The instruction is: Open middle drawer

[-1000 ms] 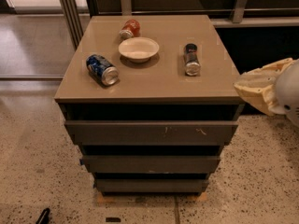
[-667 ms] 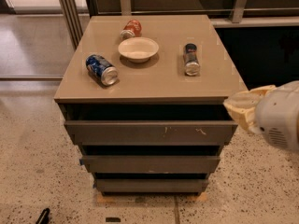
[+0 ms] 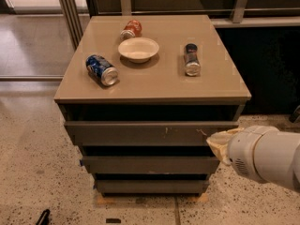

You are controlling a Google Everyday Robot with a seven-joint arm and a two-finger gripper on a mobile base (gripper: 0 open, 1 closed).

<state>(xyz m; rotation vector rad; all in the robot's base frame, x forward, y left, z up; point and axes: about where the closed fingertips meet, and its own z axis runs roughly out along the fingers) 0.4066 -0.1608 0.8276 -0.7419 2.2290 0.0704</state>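
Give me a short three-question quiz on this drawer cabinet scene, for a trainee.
1. True or false: the middle drawer stands pulled far out.
2. How many things lie on the cabinet top? A two, B four, C six.
3. Fill in: in the camera view, the gripper is at the ____ end of the drawer fronts.
Key: 1 false; 2 B; 3 right.
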